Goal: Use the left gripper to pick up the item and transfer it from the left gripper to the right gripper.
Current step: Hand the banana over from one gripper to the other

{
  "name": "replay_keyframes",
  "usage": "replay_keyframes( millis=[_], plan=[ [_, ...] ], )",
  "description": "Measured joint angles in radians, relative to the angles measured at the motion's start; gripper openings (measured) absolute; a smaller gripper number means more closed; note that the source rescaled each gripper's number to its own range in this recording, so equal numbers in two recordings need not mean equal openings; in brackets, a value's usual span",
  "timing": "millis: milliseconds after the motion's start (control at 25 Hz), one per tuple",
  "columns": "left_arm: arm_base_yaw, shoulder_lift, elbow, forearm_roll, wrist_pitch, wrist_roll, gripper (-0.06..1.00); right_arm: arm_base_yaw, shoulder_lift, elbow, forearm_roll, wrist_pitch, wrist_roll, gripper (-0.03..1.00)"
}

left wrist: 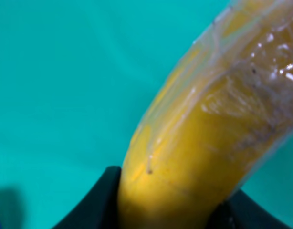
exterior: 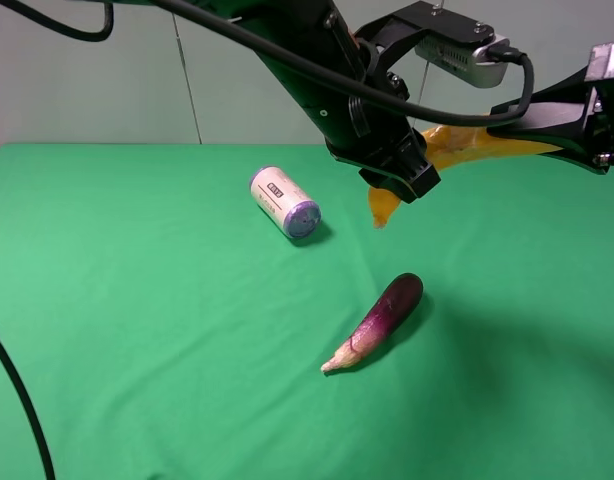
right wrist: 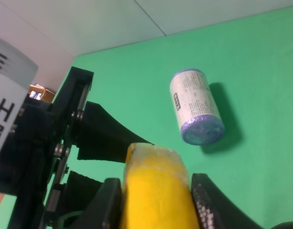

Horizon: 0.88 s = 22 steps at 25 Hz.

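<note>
Green cloth (exterior: pixel 137 330): covers the whole table; everything lies on it or hangs above it.
Left gripper (exterior: pixel 404 182): reaches in from far left and hangs above the cloth, right of centre. Its black fingers (left wrist: pixel 96 202) are clamped on the banana's lower part.
Right gripper (exterior: pixel 507 135): comes in from the far right at about the same height. Its fingers (right wrist: pixel 211 202) sit close on either side of the banana's other end. Cannot tell whether they are pressing yet.
Banana (exterior: pixel 457 148): held in the air, clear of the cloth. Its long axis runs from a low tip just below the left gripper up and right into the right gripper, so both tools share one fruit.
Handover, judged: the right grip needs to be firm before the left lets go.
Eggplant (exterior: pixel 382 320): on the cloth, nearer than the grippers, untouched.
Can (exterior: pixel 284 202): on its side, left of the left gripper, well apart.
</note>
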Motion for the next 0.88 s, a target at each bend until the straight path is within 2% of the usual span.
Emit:
replay_keyframes(
  millis=[280, 320, 360, 400, 440, 480, 600, 760, 880],
  plan=[
    [0.0, 0.0, 0.0, 0.016, -0.021, -0.001, 0.01, 0.0, 0.0, 0.0, -0.001, -0.005, 0.0, 0.01],
    [0.0, 0.0, 0.0, 0.017, -0.028, -0.007, 0.1, 0.0, 0.0, 0.0, -0.001, -0.008, 0.0, 0.01],
    [0.0, 0.0, 0.0, 0.017, -0.039, -0.02, 0.26, 0.0, 0.0, 0.0, -0.002, -0.007, 0.0, 0.01],
    [0.0, 0.0, 0.0, 0.017, -0.053, -0.035, 0.5, 0.0, 0.0, 0.0, -0.006, -0.002, 0.0, 0.01],
    [0.0, 0.0, 0.0, 0.017, -0.057, -0.043, 0.69, 0.0, 0.0, 0.0, -0.009, 0.007, 0.0, 0.01],
    [0.0, 0.0, 0.0, 0.017, -0.06, -0.05, 0.81, 0.0, 0.0, 0.0, -0.011, 0.014, 0.0, 0.01],
    [0.0, 0.0, 0.0, 0.017, -0.049, -0.056, 0.95, 0.0, 0.0, 0.0, -0.015, 0.016, 0.0, 0.01],
    [0.0, 0.0, 0.0, 0.017, -0.001, -0.058, 0.99, 0.0, 0.0, 0.0, -0.016, 0.016, 0.0, 0.01],
    [0.0, -0.006, 0.0, 0.021, 0.061, -0.1, 1.0, 0.0, 0.0, 0.0, -0.016, 0.016, 0.0, 0.01]
  ],
)
